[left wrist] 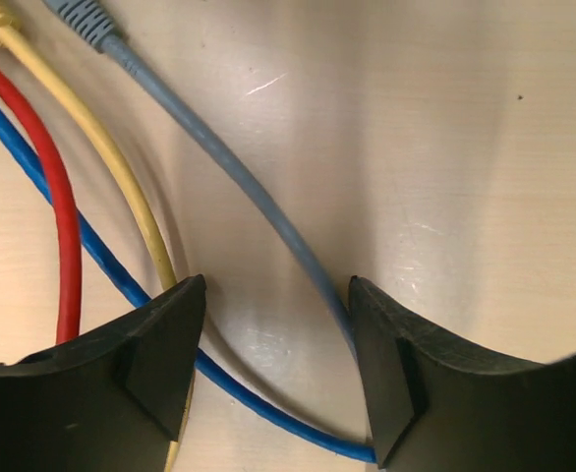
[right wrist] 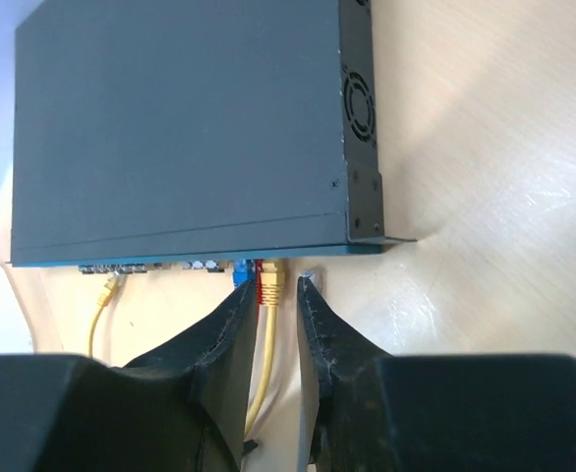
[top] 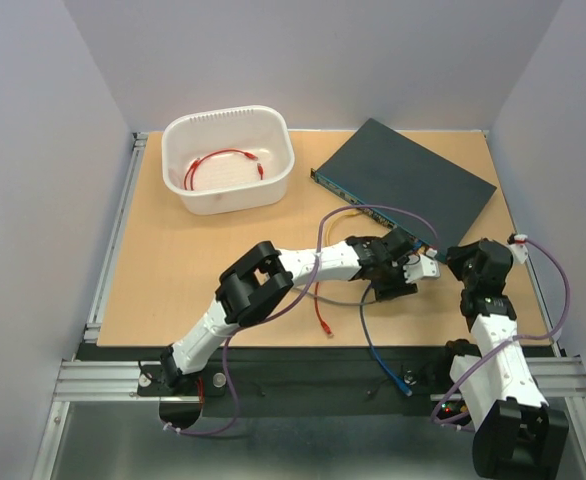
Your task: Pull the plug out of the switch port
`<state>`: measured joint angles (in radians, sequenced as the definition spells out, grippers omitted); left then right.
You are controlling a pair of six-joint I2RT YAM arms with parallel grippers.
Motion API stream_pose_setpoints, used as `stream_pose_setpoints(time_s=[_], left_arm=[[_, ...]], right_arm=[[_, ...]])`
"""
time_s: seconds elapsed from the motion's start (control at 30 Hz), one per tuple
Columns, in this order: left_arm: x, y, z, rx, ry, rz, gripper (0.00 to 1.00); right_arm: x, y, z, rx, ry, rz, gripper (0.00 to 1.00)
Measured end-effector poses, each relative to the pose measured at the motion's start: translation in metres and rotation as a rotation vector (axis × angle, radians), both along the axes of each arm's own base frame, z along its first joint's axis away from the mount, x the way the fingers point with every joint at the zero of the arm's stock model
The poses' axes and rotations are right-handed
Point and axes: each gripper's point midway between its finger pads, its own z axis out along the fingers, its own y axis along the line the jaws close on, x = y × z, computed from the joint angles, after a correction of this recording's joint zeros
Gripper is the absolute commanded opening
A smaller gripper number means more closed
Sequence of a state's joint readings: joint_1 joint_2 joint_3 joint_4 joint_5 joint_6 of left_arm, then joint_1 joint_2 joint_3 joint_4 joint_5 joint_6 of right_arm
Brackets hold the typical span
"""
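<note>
The dark blue-grey switch lies at the back right, its port edge facing the arms. In the right wrist view the switch has blue, red and yellow plugs side by side near its right end. My right gripper is open a little, one finger on each side of the yellow plug and its cable, tips close to the port edge. A grey plug lies just right of the right finger. My left gripper is open low over the table, straddling the blue cable, with the grey cable beside its right finger.
A white tub with a red cable inside stands at the back left. Red and yellow cables run over the table by the left gripper. A second yellow plug sits further left on the port edge. Both grippers are close together.
</note>
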<state>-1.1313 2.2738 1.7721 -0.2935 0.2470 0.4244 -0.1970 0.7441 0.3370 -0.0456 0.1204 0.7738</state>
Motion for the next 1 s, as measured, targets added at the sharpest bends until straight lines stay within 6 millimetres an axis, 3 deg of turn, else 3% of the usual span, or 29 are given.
stream_pose_setpoints(time_s=[0.17, 0.23, 0.27, 0.67, 0.77, 0.8, 0.93, 1.0], left_arm=[[-0.007, -0.001, -0.001, -0.034, 0.005, 0.004, 0.33], [-0.015, -0.002, -0.002, -0.042, 0.011, -0.007, 0.04], [-0.019, -0.001, -0.003, -0.042, 0.008, -0.014, 0.0], [-0.021, 0.004, 0.009, -0.009, 0.007, 0.022, 0.0], [-0.017, 0.003, 0.031, -0.027, 0.028, 0.036, 0.0], [-0.016, 0.001, 0.047, -0.051, 0.04, 0.037, 0.0], [-0.007, -0.009, 0.128, -0.2, 0.067, 0.039, 0.0], [0.0, -0.013, 0.179, -0.303, 0.069, 0.043, 0.0]], right_arm=[[-0.004, 0.001, 0.002, 0.0, -0.002, 0.0, 0.29], [-0.005, 0.001, 0.006, -0.002, -0.015, 0.0, 0.29], [-0.005, 0.001, 0.007, -0.002, -0.022, 0.0, 0.29], [-0.014, 0.004, 0.019, 0.011, -0.058, -0.009, 0.29], [-0.018, 0.003, 0.03, 0.002, -0.06, -0.015, 0.29], [-0.019, 0.001, 0.044, -0.009, -0.075, -0.019, 0.28], [-0.021, -0.005, 0.117, -0.071, -0.21, -0.043, 0.29], [-0.027, -0.008, 0.155, -0.107, -0.288, -0.059, 0.29]])
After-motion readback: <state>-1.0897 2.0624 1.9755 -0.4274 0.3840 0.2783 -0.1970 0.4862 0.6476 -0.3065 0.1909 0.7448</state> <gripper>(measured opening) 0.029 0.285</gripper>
